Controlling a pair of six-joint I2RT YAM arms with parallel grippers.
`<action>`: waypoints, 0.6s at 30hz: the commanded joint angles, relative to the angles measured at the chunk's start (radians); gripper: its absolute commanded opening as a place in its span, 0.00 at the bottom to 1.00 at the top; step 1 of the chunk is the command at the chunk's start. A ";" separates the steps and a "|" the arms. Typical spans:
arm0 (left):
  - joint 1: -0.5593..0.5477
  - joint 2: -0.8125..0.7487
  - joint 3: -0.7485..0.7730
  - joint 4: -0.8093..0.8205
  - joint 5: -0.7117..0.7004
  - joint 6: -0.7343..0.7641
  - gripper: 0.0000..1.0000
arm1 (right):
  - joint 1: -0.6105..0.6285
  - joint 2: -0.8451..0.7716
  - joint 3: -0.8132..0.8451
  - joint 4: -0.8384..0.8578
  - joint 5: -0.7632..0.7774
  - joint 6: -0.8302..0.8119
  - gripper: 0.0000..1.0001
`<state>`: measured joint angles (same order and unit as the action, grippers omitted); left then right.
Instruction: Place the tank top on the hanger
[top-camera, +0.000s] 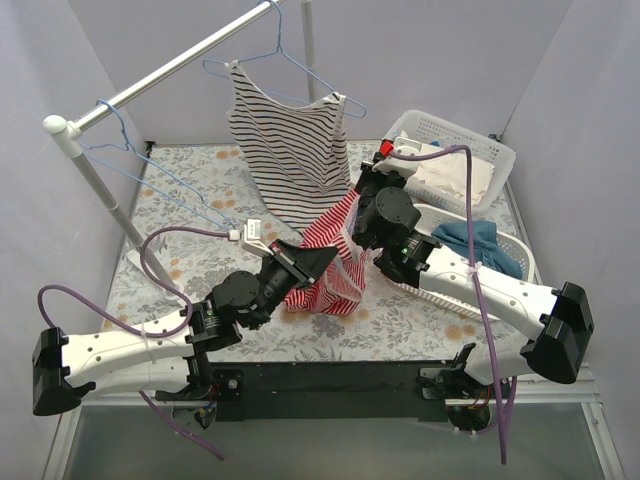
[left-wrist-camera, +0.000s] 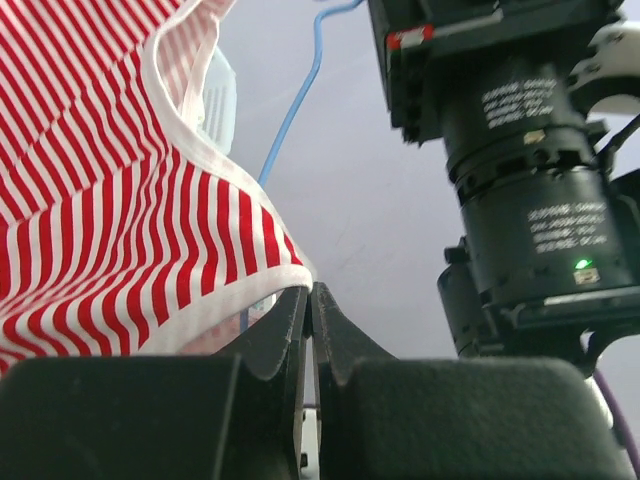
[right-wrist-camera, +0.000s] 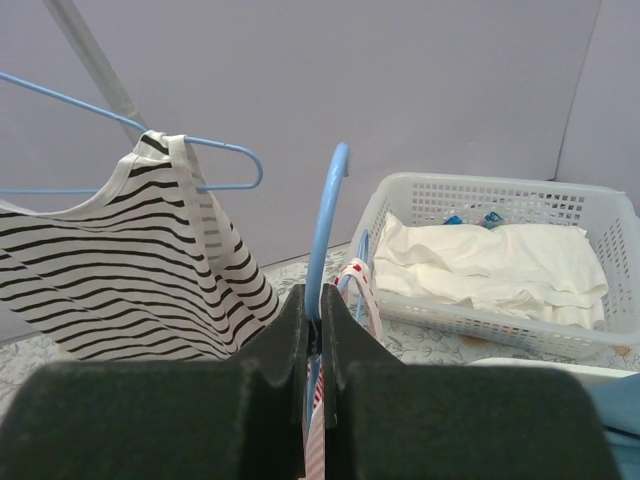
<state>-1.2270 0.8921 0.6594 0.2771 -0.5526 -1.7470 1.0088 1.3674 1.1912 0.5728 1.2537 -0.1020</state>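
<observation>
The red-and-white striped tank top hangs bunched above the middle of the table, between my two grippers. My left gripper is shut on its white trim; in the left wrist view the trim runs into the closed fingertips and the striped cloth fills the left. My right gripper is shut on the light-blue hanger wire, which rises from between its jaws. A red-and-white strap lies against the wire. The hanger also shows in the left wrist view; in the top view it is mostly hidden.
A black-and-white striped tank top hangs on a blue hanger from the rail. Spare blue hangers hang at the rail's left. A white basket holds cream cloth at back right. A blue-teal garment lies in a second basket.
</observation>
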 joint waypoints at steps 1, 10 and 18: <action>-0.005 -0.032 0.048 -0.023 -0.109 0.098 0.04 | 0.019 -0.048 0.041 0.018 -0.002 0.010 0.01; -0.005 0.060 0.204 -0.167 -0.004 0.201 0.44 | 0.042 -0.044 0.107 -0.017 -0.002 -0.027 0.01; -0.005 0.079 0.342 -0.389 0.088 0.302 0.71 | 0.042 -0.085 0.103 -0.017 0.003 -0.054 0.01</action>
<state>-1.2274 0.9676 0.9024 0.0376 -0.5327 -1.5322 1.0481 1.3338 1.2457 0.5156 1.2423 -0.1268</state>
